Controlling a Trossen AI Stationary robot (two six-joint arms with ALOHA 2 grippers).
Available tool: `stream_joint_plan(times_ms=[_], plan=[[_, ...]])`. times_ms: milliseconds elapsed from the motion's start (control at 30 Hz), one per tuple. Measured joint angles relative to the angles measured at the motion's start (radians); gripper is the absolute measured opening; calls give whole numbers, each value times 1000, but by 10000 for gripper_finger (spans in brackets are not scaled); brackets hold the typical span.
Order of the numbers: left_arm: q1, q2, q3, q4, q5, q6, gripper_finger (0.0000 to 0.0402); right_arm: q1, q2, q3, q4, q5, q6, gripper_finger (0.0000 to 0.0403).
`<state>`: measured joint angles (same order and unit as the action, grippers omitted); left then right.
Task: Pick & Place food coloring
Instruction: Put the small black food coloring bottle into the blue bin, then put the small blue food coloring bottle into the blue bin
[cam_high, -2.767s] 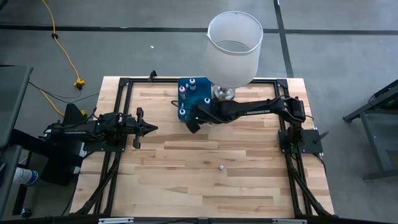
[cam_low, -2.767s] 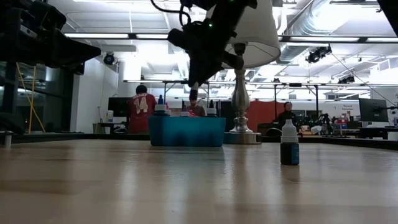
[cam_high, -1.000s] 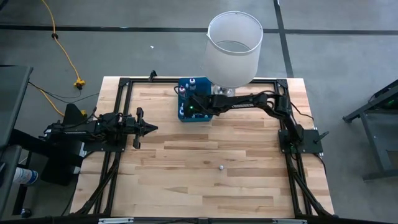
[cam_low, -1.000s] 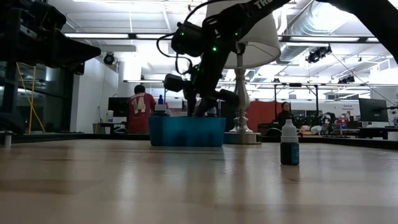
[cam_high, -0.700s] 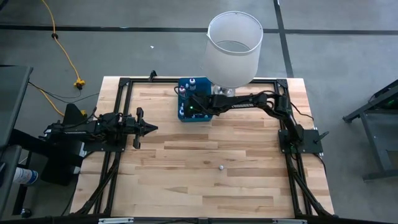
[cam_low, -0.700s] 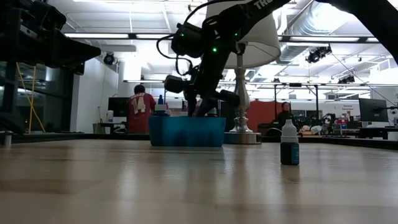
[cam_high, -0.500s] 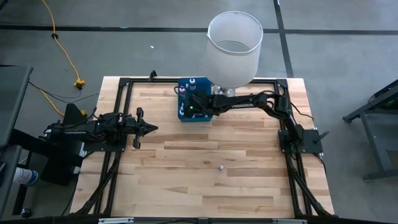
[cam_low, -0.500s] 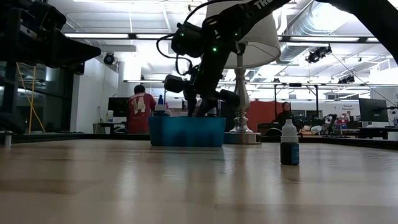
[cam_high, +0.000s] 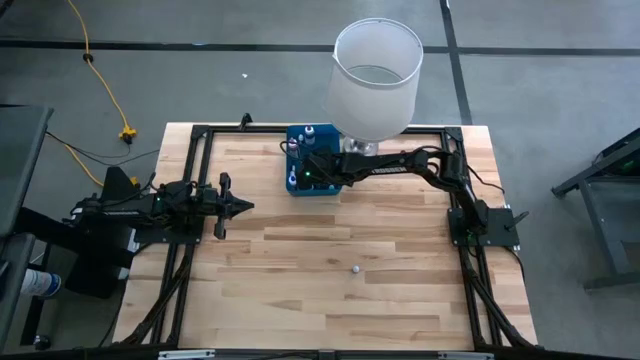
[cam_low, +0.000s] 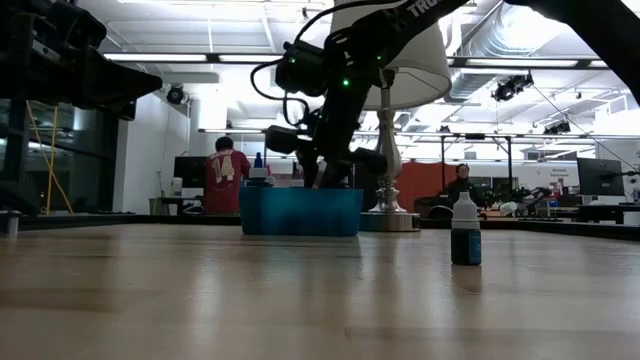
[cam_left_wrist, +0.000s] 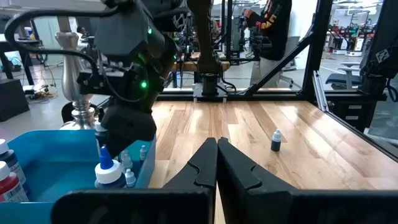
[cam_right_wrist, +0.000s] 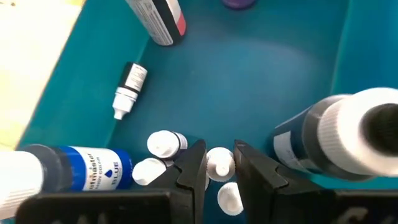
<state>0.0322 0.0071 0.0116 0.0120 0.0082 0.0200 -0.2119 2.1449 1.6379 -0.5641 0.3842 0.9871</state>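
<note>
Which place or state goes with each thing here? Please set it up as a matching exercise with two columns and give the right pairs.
Things:
1. left end effector
2. right end effector
3. lone small bottle
4. lamp

Places or states:
A. standing alone on the bare wood, away from the blue bin
B. at the table's far edge, beside the blue bin
C. shut, at the left side of the table
D. down inside the blue bin, fingers on either side of a white-capped bottle

Pairs: 1-C, 2-D, 3-A, 4-B
</note>
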Motion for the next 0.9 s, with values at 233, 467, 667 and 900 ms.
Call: stream_joint_plan(times_ms=[233, 467, 667, 900], plan=[[0, 0, 0, 0, 0, 0, 0, 0, 4, 0, 0, 10, -3, 72], [0, 0, 0, 0, 0, 0, 0, 0, 4, 0, -3, 13, -19, 107], [0, 0, 0, 0, 0, 0, 0, 0, 4, 0, -5, 18, -19, 150], [0, 0, 0, 0, 0, 0, 0, 0, 4, 1, 2, 21, -19, 175]])
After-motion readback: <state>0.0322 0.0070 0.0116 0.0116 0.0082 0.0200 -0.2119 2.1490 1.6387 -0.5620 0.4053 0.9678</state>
